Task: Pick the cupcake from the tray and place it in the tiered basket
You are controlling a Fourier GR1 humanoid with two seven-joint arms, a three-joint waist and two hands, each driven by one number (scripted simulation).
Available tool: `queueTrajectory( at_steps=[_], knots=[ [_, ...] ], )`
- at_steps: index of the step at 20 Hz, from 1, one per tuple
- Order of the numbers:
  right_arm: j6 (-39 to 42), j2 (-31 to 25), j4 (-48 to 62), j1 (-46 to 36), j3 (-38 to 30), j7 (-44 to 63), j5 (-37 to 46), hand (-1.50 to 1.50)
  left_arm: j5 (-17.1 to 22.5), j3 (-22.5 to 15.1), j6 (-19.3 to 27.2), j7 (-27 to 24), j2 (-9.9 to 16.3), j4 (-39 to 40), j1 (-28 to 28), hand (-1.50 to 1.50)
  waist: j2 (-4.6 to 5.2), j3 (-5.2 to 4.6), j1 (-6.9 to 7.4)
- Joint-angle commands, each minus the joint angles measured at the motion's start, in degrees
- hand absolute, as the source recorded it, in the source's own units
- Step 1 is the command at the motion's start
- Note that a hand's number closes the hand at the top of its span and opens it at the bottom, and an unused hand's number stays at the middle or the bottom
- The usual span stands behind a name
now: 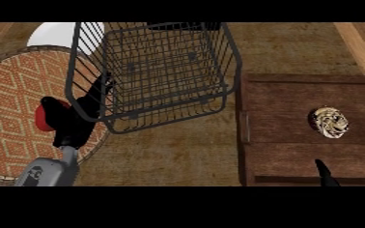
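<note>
The cupcake [329,122], pale with swirled frosting, lies on the dark wooden tray [285,96] at the right. The black wire tiered basket [160,72] stands left of the tray, at the upper middle. Only one straight finger of my right hand [325,174] shows, at the tray's lower edge below the cupcake and clear of it. My left hand [73,121] is open at the left, its fingers pointing up against the basket's lower left corner, holding nothing.
A round woven mat [25,101] covers the left side, with a red object [43,119] on it partly hidden behind my left hand. A white plate [53,34] lies at the top left, behind the basket.
</note>
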Motion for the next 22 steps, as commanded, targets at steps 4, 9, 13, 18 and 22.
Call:
queueTrajectory(
  at_steps=[4, 9, 13, 18, 22],
  knots=[
    [6.4, 5.2, -3.9, 3.9, -0.5, 16.4, 15.0, -1.5, 0.0, -2.2, -1.6, 0.0, -1.4, -0.6, -1.3, 0.0, 1.1, -0.1, 2.43],
    [16.4, 6.2, -9.0, -1.9, -0.6, 30.2, 23.7, -1.5, -0.3, -3.3, -1.3, 1.7, -2.4, -0.8, -2.9, 0.0, 0.89, 0.08, 3.82],
    [24.2, 6.2, -9.1, -6.2, -0.9, 42.7, 33.5, -1.5, -0.8, -4.1, -1.0, 1.0, -3.7, -0.3, -2.7, 0.0, 0.65, 0.2, 3.83],
    [38.3, 6.2, -9.4, -16.2, 1.0, 59.0, 43.6, -1.5, -1.1, -3.2, -1.1, 1.7, -3.1, 1.3, -3.7, 0.0, 0.08, 0.42, 3.42],
    [47.9, 6.2, -6.5, -29.9, 4.2, 69.9, 49.1, -1.5, -0.3, -1.9, -2.0, 1.3, -2.7, 2.0, -4.2, 0.0, -0.33, 0.6, 3.34]
  ],
)
